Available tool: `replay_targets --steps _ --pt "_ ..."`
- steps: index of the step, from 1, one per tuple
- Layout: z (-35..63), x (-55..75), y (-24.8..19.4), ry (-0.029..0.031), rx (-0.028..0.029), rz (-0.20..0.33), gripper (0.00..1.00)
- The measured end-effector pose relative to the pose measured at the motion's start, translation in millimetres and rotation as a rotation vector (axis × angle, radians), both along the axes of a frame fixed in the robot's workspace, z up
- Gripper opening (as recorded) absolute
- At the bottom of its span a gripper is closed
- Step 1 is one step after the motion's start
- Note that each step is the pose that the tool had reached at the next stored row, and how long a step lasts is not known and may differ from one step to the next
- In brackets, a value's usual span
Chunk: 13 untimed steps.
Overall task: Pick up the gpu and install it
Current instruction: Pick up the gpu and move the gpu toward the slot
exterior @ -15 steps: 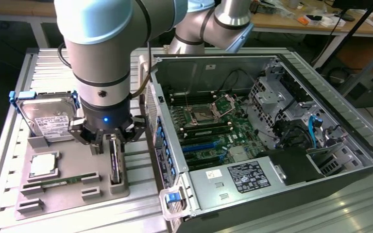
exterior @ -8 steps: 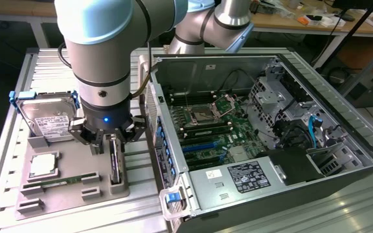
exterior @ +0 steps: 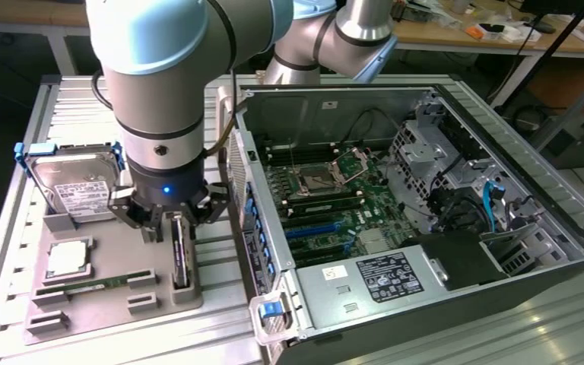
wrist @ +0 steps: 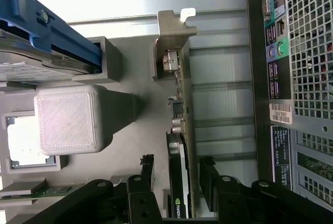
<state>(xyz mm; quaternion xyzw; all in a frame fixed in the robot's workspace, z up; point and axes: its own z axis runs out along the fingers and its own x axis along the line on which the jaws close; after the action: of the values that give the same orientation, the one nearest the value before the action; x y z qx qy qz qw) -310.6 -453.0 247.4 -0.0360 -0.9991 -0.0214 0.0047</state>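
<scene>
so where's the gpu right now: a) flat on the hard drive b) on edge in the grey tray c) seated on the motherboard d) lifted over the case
b: the gpu stands on edge in a slot of the grey tray, with the open gripper reaching down on either side of it.

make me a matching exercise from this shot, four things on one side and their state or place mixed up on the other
Things:
1. gpu
2. hard drive
3. memory stick
4. claw

States or places:
a. open, one finger on each side of the gpu
b. green, standing on edge in a slot of the grey tray
c. black, standing on edge in the grey tray
d. silver, upright, with blue handles

Pairs: 1-c, 2-d, 3-b, 4-a
</scene>
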Motion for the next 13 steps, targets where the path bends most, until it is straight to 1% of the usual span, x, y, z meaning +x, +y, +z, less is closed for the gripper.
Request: replay_targets --steps 13 --pt "-0.8 0.0 0.0 -0.0003 -0.0002 0.0 0.48"
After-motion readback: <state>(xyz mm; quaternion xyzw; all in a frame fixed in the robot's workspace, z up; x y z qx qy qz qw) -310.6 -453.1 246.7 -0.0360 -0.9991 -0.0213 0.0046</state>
